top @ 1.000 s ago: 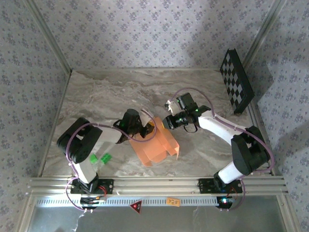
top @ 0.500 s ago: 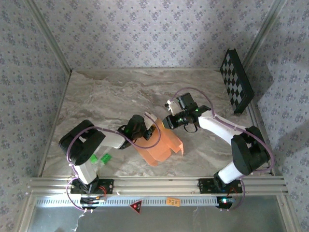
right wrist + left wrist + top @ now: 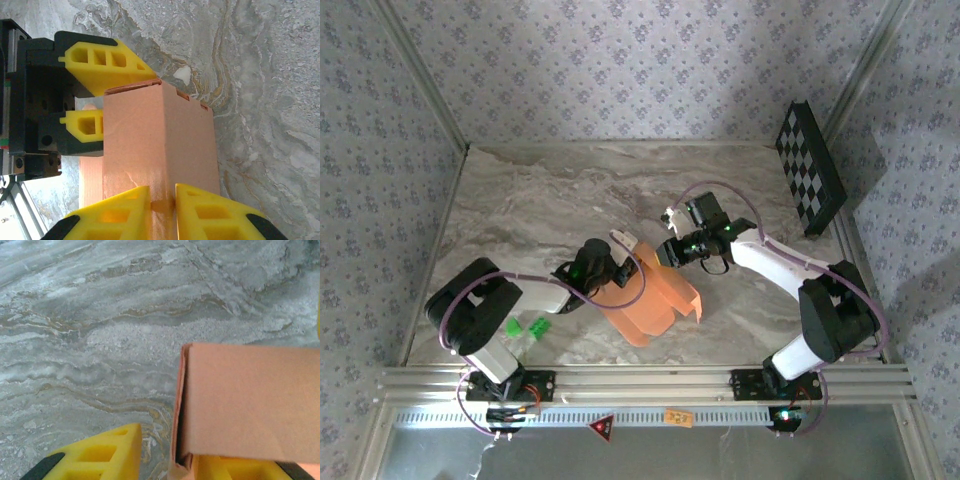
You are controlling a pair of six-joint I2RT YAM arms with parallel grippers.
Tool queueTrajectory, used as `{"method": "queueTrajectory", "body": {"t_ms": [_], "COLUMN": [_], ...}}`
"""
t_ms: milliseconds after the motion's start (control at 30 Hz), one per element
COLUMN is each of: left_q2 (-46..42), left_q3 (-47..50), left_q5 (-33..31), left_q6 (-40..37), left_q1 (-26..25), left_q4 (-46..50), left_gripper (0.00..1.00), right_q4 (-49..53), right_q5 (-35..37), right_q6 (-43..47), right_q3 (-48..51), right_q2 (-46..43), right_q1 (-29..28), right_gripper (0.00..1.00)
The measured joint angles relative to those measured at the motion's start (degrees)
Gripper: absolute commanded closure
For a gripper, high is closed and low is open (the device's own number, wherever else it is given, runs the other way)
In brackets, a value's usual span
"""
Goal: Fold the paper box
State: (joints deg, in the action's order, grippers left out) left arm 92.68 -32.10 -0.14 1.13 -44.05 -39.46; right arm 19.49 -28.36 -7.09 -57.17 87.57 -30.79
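Note:
The salmon-orange paper box (image 3: 655,300) stands part-folded at the middle of the table, between my two grippers. My right gripper (image 3: 663,256) holds its upper right edge; in the right wrist view the right gripper (image 3: 162,192) is shut on a creased ridge of the paper box (image 3: 160,140). My left gripper (image 3: 620,262) is at the box's upper left. In the left wrist view the left gripper (image 3: 165,450) stands open, with a box wall (image 3: 250,405) lying against its right finger and a gap to the left finger (image 3: 100,455).
Small green pieces (image 3: 528,327) lie on the marble near the left arm's base. A black-and-white checkerboard panel (image 3: 810,168) leans at the back right corner. Patterned walls close in the table on three sides.
The left gripper's jaws have opened wider, and the left gripper has risen a little. The right gripper keeps its hold; the box tilted rightward earlier.

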Motion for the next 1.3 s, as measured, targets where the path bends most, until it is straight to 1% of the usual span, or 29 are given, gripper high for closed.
{"method": "queueTrajectory", "body": {"t_ms": [133, 333, 467, 533, 667, 767, 800, 867, 933, 1000, 1067, 1200, 1300], "left_q2": [0.44, 3.8, 5.01, 5.38, 5.57, 5.6, 5.6, 5.55, 5.01, 3.98, 2.56, -0.72, -2.71], "left_q3": [-0.02, -1.46, -2.12, -2.14, -2.14, -2.14, -2.14, -2.14, -1.95, -1.18, -0.11, 1.57, 2.58], "left_q5": [-1.33, -6.84, -10.23, -10.84, -11.08, -11.04, -11.04, -10.75, -9.77, -9.01, -7.96, -5.75, -3.85], "left_q6": [0.7, 1.03, 0.85, 0.85, 0.83, 0.24, -0.13, -0.55, -1.11, -1.36, -1.77, -2.21, -2.21], "left_q1": [-0.48, -3.54, -5.01, -5.27, -5.44, -5.49, -5.49, -5.49, -5.49, -5.51, -5.51, -4.98, -3.63], "left_q4": [-1.49, -2.84, -3.85, -4.35, -4.79, -4.92, -4.9, -4.72, -4.04, -3.85, -3.54, -1.33, -0.26], "left_gripper": [0.72, 0.84, 0.88, 0.89, 0.86, 0.78, 0.75, 0.73, 0.67, 0.64, 0.63, 0.62, 0.62], "right_q4": [-0.04, -0.22, -0.39, -0.59, -0.92, -0.87, -0.9, -0.9, -0.83, -0.39, -0.22, -0.26, -0.22], "right_q5": [-0.24, -1.07, -1.05, -1.09, -1.27, -1.73, -2.16, -2.89, -3.45, -3.91, -4.28, -5.18, -5.75], "right_q6": [-0.02, -0.09, -0.46, -0.92, -1.57, -1.81, -1.81, -1.77, -1.7, -1.68, -1.64, -1.44, -1.18], "right_q3": [0.0, 0.02, 0.04, 0.13, 0.15, 0.24, 0.24, 0.24, 0.13, -0.31, -1.11, -3.61, -5.38], "right_q2": [0.15, 0.24, 0.26, 0.24, 0.07, -0.52, -0.76, -1.14, -1.2, -1.2, -1.11, 0.35, 2.4], "right_q1": [0.02, 0.02, 0.35, 0.72, 0.9, 1.14, 1.38, 1.73, 2.21, 2.78, 3.34, 4.35, 4.66], "right_gripper": [0.78, 0.78, 0.77, 0.74, 0.68, 0.65, 0.64, 0.64, 0.64, 0.64, 0.64, 0.65, 0.67]}}
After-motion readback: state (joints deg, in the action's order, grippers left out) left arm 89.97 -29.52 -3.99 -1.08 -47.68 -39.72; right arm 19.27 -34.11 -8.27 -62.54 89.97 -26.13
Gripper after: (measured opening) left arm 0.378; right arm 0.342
